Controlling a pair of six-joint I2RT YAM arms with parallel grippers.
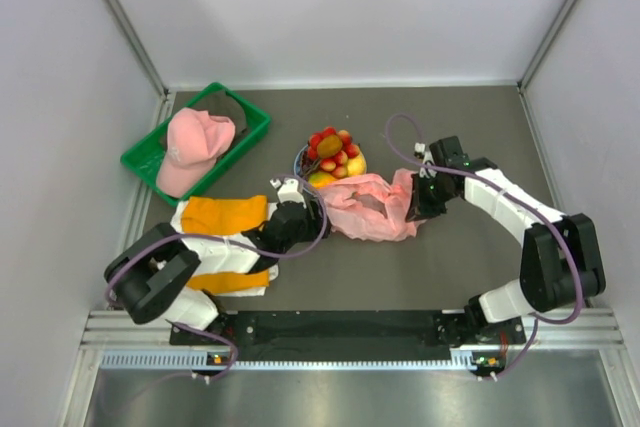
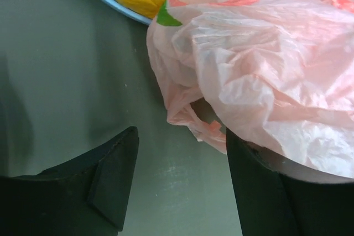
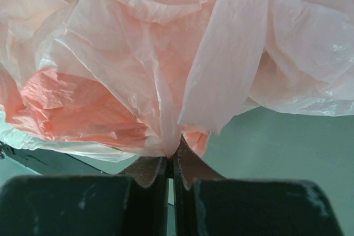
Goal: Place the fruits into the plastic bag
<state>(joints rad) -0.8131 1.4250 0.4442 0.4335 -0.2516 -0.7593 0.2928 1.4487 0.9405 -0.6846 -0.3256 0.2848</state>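
The right gripper (image 3: 172, 161) is clamped tight on a pinch of the thin, crinkly, translucent pink plastic bag (image 3: 166, 53). In the right wrist view its two dark fingers (image 3: 146, 172) meet at lower centre with a gathered fold of film caught between them. The rest of the bag billows across the upper frame, and the grey table (image 3: 287, 147) shows at lower right. In the top view this gripper (image 1: 413, 202) sits at the bag's right-hand end.

The left gripper (image 2: 180, 164) is spread wide and holds nothing. Its fingers (image 2: 119, 169) stand apart at the bottom of the left wrist view, with bare table between them. The bag (image 2: 265, 70) bulges above the right-hand finger, and a thin handle loop (image 2: 191, 117) hangs at its lower left edge. I cannot tell whether film and finger touch. In the top view this gripper (image 1: 305, 209) is at the bag's left end.

The bag (image 1: 365, 207) lies crumpled at the centre of the table. Its upper edge meets the light blue round plate (image 1: 298, 161), where the small toy-like fruits (image 1: 332, 155) are heaped. They include several red ones, a brown kiwi (image 1: 330, 145), a yellow lemon (image 1: 355, 164) and an orange-yellow mango (image 1: 320, 179).

A folded orange cloth (image 1: 225, 214) lies left of centre. At upper left a green plastic basket (image 1: 252, 130) holds a pink fabric cap (image 1: 195, 147).
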